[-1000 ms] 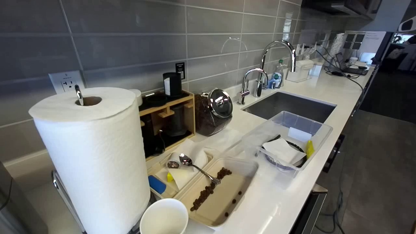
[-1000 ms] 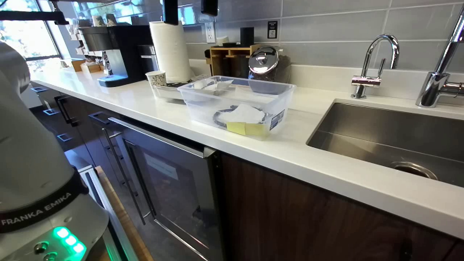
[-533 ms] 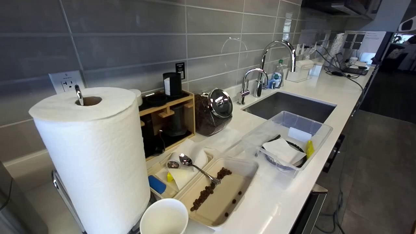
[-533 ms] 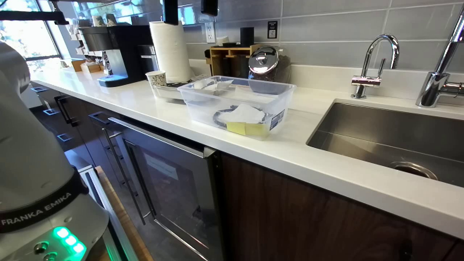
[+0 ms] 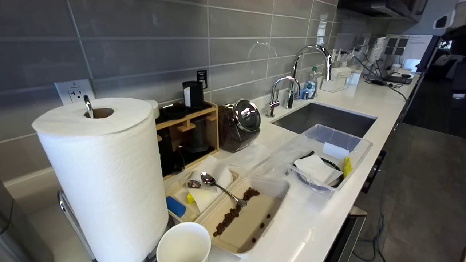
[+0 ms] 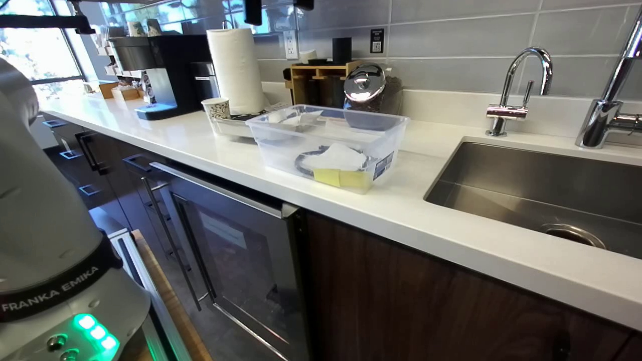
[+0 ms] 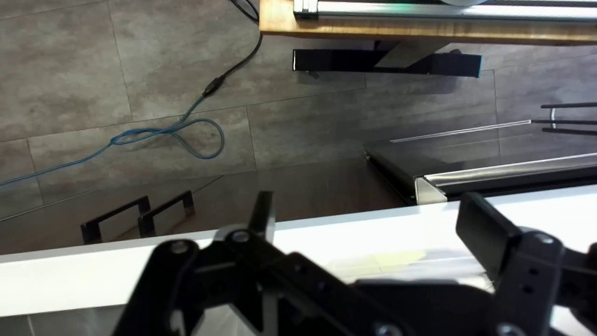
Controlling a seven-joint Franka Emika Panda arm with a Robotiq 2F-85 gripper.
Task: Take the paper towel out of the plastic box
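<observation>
Here, gripper (image 7: 369,212) spread wide; best lowered inside the plastic box (image 5: 338,140), near the counter's front edge (image 6: 451,245), pinching only the paper towel (image 5: 316,169)

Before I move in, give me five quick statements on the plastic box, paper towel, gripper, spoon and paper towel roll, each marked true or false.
1. The paper towel lies inside the clear plastic box. True.
2. The gripper is shut on the paper towel. False: the gripper is open, apart from the paper towel.
3. The metal spoon lies in the sink. False: the metal spoon's handle reaches over the beige container.
4. The paper towel partly covers a dark ring. True.
5. The paper towel roll stands upright outside the clear plastic box. True.
</observation>
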